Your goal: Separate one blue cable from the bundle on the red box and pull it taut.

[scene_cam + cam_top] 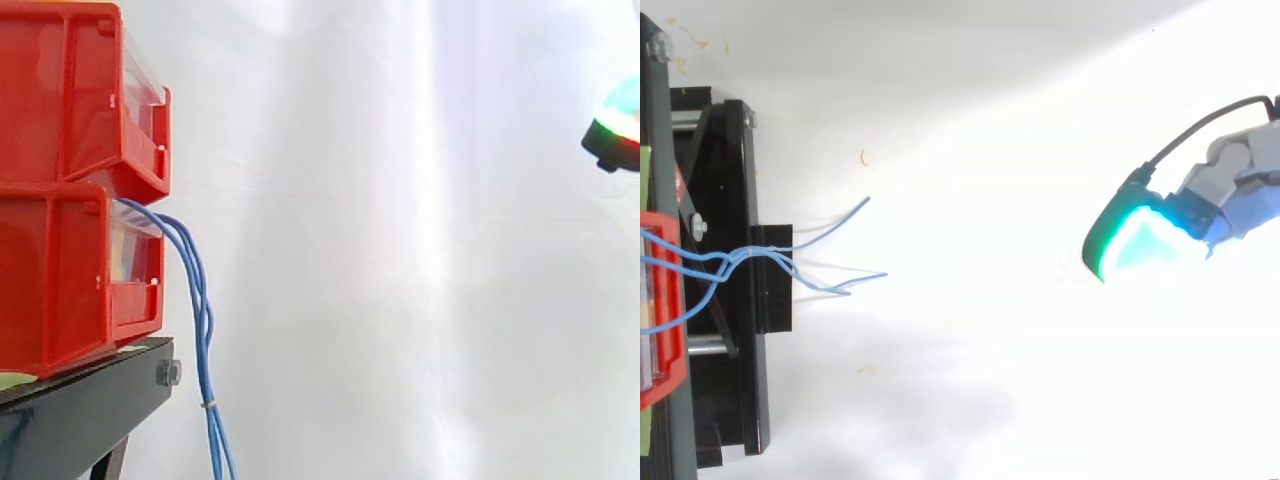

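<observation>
Several thin blue cables [203, 310] come out of the lower red bin [60, 290] and hang down in a loose bundle past the stand's edge. From above, the same cables [790, 265] spread out to the right, their free ends fanned apart. My hand [1140, 235] glows cyan and green at the right side, far from the cables and touching none of them. In the side view the hand [615, 135] is at the right edge, higher than the lower bin.
A second red bin [70, 90] is stacked on the lower one. Both rest on a black stand [80, 410] at the left. A white curtain fills the wide gap between the bins and the hand.
</observation>
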`<state>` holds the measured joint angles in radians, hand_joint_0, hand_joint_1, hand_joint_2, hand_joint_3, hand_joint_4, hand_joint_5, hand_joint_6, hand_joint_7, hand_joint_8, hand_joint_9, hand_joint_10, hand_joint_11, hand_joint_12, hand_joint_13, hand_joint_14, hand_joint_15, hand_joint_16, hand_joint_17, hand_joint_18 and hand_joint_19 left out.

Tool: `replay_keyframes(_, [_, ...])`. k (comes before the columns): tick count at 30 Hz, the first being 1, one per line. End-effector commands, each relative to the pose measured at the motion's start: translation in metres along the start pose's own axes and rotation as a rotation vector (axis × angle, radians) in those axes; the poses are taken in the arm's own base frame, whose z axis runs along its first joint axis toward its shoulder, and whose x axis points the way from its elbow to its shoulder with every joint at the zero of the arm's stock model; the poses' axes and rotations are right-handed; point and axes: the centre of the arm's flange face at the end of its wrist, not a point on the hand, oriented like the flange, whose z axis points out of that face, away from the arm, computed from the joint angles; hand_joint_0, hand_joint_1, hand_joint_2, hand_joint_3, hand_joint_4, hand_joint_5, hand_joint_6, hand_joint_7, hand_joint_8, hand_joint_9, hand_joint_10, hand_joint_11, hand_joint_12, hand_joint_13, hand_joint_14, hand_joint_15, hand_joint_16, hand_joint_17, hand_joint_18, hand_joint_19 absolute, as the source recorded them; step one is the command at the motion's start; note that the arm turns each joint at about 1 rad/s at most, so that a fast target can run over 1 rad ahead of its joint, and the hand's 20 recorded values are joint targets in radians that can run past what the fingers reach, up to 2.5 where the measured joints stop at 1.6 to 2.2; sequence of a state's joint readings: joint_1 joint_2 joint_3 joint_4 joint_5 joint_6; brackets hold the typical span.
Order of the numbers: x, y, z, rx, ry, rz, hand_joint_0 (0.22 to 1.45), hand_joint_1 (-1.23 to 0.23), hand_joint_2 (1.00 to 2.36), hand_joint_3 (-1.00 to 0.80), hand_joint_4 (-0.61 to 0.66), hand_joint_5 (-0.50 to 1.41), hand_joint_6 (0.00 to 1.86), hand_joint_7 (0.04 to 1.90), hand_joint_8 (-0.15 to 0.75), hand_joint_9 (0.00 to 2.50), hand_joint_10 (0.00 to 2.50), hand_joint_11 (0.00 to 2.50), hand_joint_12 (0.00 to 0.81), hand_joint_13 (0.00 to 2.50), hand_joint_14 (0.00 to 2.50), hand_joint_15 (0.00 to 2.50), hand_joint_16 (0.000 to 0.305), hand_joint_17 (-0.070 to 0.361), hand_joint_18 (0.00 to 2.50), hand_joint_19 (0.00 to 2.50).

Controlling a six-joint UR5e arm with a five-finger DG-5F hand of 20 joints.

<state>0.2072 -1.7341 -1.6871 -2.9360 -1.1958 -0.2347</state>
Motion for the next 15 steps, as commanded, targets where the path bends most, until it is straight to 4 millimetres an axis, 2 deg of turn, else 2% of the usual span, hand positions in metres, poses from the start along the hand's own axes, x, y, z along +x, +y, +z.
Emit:
replay_keyframes(1, [0.006,-0.013,0.006,0.024,0.008,-0.007,0.57,-0.56,1.00,-0.45,0.18,-0.21,0.50,0.72,0.336,0.72,0.01,0.39,0.369,0.63,0.01,0.35,0.048,0.108,0.71,0.63])
replay_keyframes(5, [0.012,-0.029,0.013,0.050,0.012,-0.012,0.57,-0.56,1.00,-0.46,0.18,-0.21,0.50,0.72,0.336,0.73,0.01,0.39,0.370,0.63,0.01,0.34,0.048,0.108,0.71,0.63])
replay_keyframes(8, [0.020,-0.047,0.023,0.067,0.015,-0.017,0.57,-0.56,1.00,-0.46,0.18,-0.21,0.50,0.72,0.336,0.72,0.01,0.39,0.369,0.63,0.01,0.34,0.048,0.108,0.71,0.63])
replay_keyframes(15, [0.016,-0.048,0.034,0.021,-0.092,-0.016,0.57,-0.56,1.00,-0.46,0.18,-0.21,0.50,0.72,0.336,0.73,0.01,0.39,0.369,0.63,0.01,0.34,0.048,0.108,0.71,0.63])
